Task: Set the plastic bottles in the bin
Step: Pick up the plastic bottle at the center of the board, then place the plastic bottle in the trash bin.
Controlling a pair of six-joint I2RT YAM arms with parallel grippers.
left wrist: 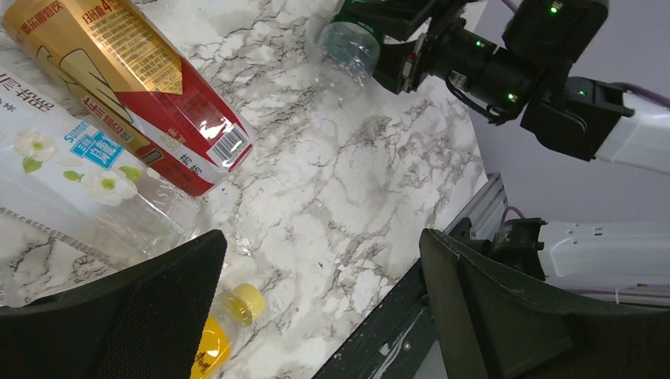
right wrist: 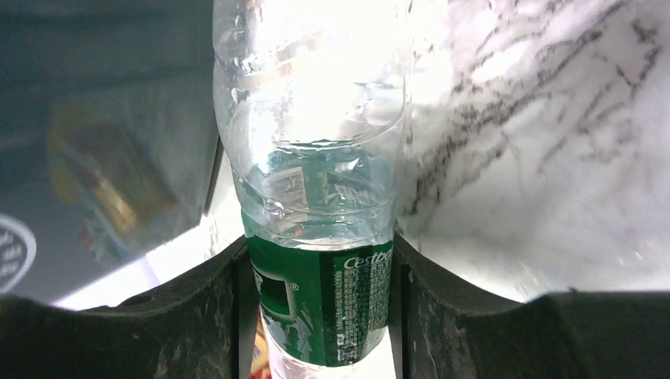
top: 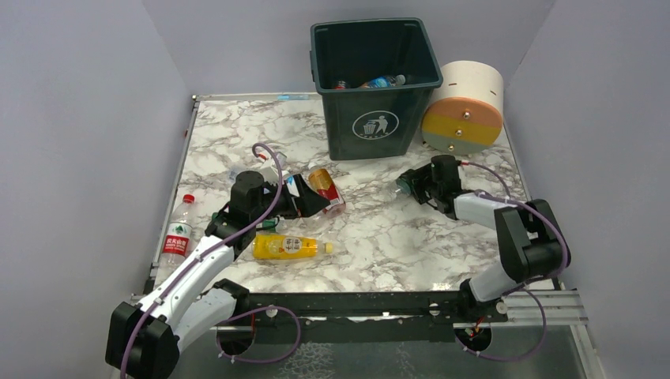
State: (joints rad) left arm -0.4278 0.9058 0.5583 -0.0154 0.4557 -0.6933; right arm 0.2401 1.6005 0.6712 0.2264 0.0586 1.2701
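Right tool (right wrist: 316,272): clenched on the green-label bottle (right wrist: 320,197), one finger on each side of the label band, and the clear body runs out past the fingertips. From above, this tool (top: 416,186) and the bottle (top: 404,188) sit near the bin (top: 379,118), off its front right corner. I cannot tell whether the bottle touches the surface (top: 379,229).

Left tool (left wrist: 316,316): fingers spread wide, gripping nothing. The red-and-gold bottle (left wrist: 134,87) lies on its side just beyond the fingertips. The floral-label bottle (left wrist: 71,174) is touching it and just beside the left finger (left wrist: 118,316). The yellow-orange bottle (left wrist: 213,339) lies under the tool with its cap toward the gap.

Red-label bottle (top: 178,233): at the left edge of the surface.

Bin interior: at least one blue-label bottle (top: 383,81) visible.
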